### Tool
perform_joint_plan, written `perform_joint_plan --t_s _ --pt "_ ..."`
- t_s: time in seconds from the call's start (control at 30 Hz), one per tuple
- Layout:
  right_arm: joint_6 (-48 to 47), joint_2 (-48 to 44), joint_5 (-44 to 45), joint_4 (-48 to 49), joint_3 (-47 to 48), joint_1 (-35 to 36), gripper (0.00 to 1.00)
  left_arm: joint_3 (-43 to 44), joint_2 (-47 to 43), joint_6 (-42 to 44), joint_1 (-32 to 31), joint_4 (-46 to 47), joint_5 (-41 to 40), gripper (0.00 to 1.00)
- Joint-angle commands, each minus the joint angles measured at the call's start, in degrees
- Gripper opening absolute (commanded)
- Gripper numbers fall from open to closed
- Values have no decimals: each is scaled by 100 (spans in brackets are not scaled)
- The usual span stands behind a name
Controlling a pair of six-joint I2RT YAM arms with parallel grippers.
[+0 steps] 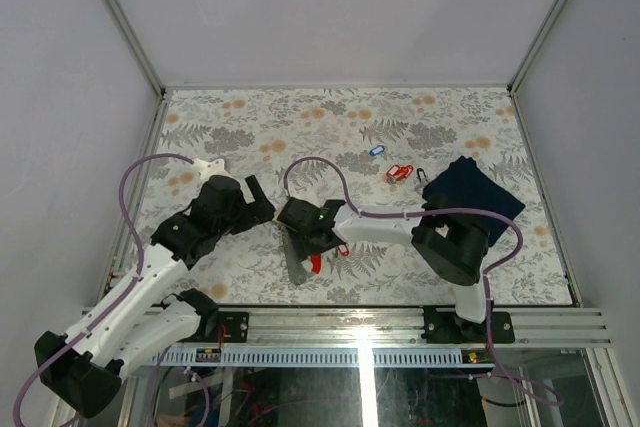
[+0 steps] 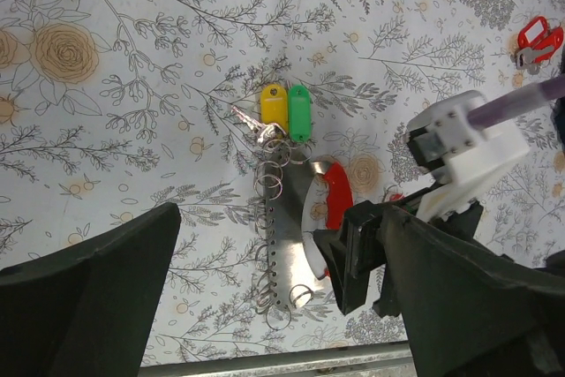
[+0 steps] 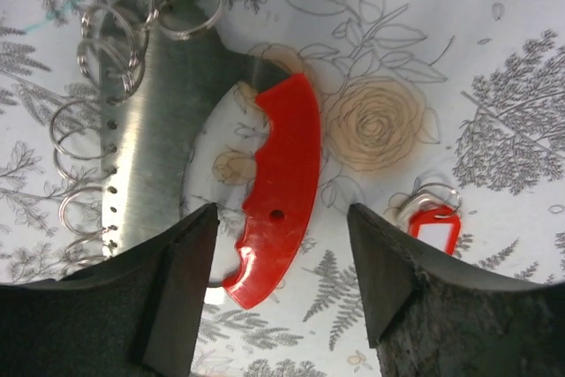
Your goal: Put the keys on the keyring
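The right end effector [image 3: 281, 218] stood open around the red handle [image 3: 282, 156] lying on the worktop [image 3: 494, 41]. The left end effector [image 1: 260, 197] gaped wide, empty.

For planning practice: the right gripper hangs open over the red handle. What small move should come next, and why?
Probably lower the right gripper and close on the red handle: its jaws stand apart on either side of it, holding nothing, and nothing grips the ringed plate.

Your three views: no legible text, brand, number or sign. Checked around keyring plate [image 2: 284, 245]: yellow key tag [image 2: 274, 106], green key tag [image 2: 300, 112] at one end, red key tag [image 3: 433, 229] beside it. Nothing you can read.
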Motion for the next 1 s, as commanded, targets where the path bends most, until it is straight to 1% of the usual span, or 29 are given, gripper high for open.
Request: perform_joint_plan --t_s 0.0,0.07,0.23,0.33,0.4,0.67,0.77,0.87,0.97 --pt "120 241 250 -103 187 92 65 134 -92 72 36 -53 -171 96" --pt "141 247 270 -103 115 97 61 124 -90 69 28 -58 -183 96" --pt "184 96 123 34 -240 103 40 122 -90 52 31 -58 -194 96" --pt "220 -73 114 54 -558 100 32 126 -85 29 28 -56 -170 96" --pt "265 -268 123 87 -915 99 29 103 -85 -10 27 -54 -141 96" --pt "456 -1128 348 -44 -1853 99 27 -153 74 -42 31 301 387 96" --pt "300 -1399 232 92 -2093 103 27 -214 270 47 24 481 684 94" --pt "55 -1705 21 326 -2260 101 31 -305 459 165 11 740 1009 91" --pt "-99 -2176 -233 703 -2447 103 35 -437 607 250 -31 921 1108 90"
